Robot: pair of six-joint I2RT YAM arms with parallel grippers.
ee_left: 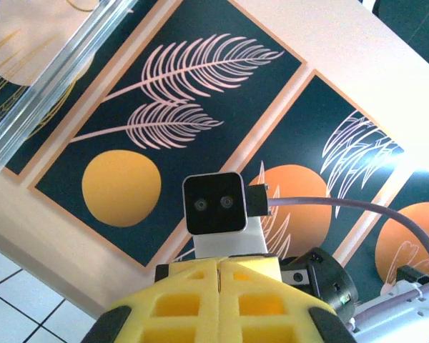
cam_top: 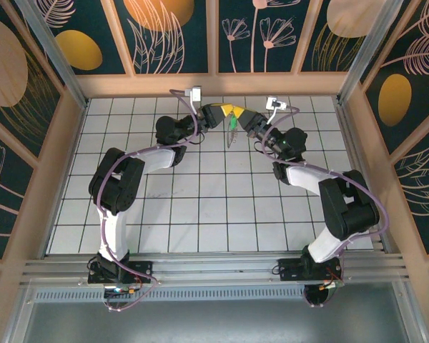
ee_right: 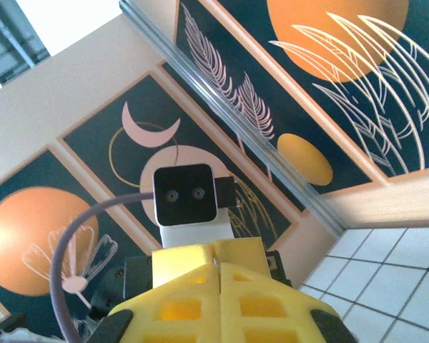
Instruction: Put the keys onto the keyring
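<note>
Both grippers meet tip to tip above the far middle of the table. My left gripper (cam_top: 227, 111) comes in from the left and my right gripper (cam_top: 241, 116) from the right. Just below where they meet hangs the key (cam_top: 232, 123), with its green head showing. The thin grey keyring (cam_top: 232, 138) dangles under it, clear of the tiles. In the left wrist view the yellow pads of the left gripper (ee_left: 218, 263) are pressed flat together. The right gripper (ee_right: 218, 264) looks the same in its own view. The grip points are hidden from above, but the left seems to pinch the ring and the right the key.
The white tiled table (cam_top: 200, 207) lies beneath, ringed by wooden walls with dark floral panels (cam_top: 171, 32). Each wrist view faces the other arm's camera block (ee_left: 214, 204) (ee_right: 184, 194) at close range. Grey cables (cam_top: 179, 96) loop off both wrists.
</note>
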